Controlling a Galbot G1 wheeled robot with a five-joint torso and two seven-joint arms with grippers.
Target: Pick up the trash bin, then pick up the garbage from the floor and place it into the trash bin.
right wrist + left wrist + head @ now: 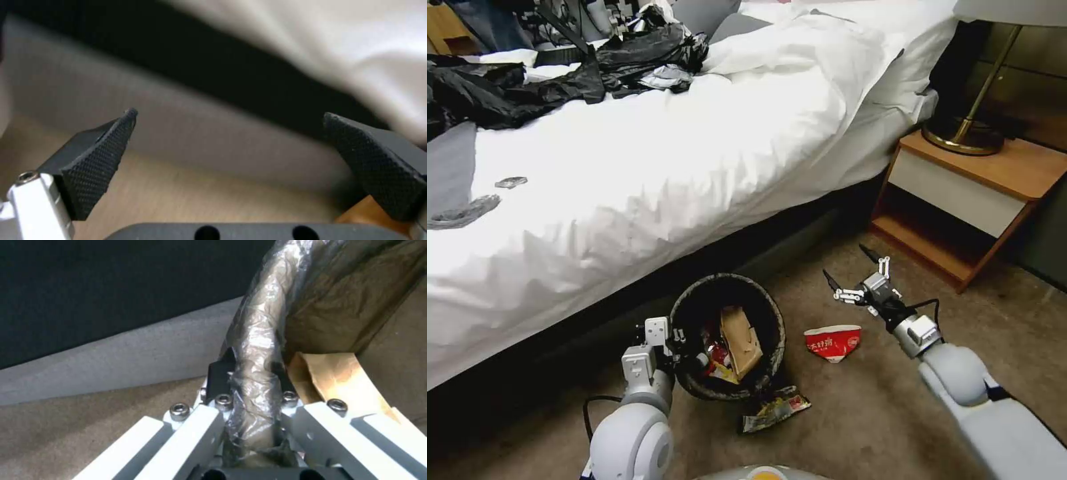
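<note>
Left gripper (684, 350) clamped on the near-left rim of the trash bin (760, 303), beside the bed (647, 167); light but slick liner, so firm rim hold wanted. Inside: tan paper piece (740, 340), red and yellow wrappers. Right gripper (854, 273) spread wide above crushed red cup (832, 342) on the floor (860, 413): flimsy, best pinched across folded wall. Snack wrapper (775, 410) just near of bin, thin and slippery

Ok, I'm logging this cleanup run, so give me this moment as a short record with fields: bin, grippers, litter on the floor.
trash bin: on the carpet beside the bed, dark liner over its rim, tan paper piece and wrappers inside
left gripper: shut on the bin's rim
right gripper: open, empty, above the carpet beyond the cup
red-and-white paper cup: crushed, on the carpet right of the bin
snack wrapper: on the carpet against the bin's near side
</note>
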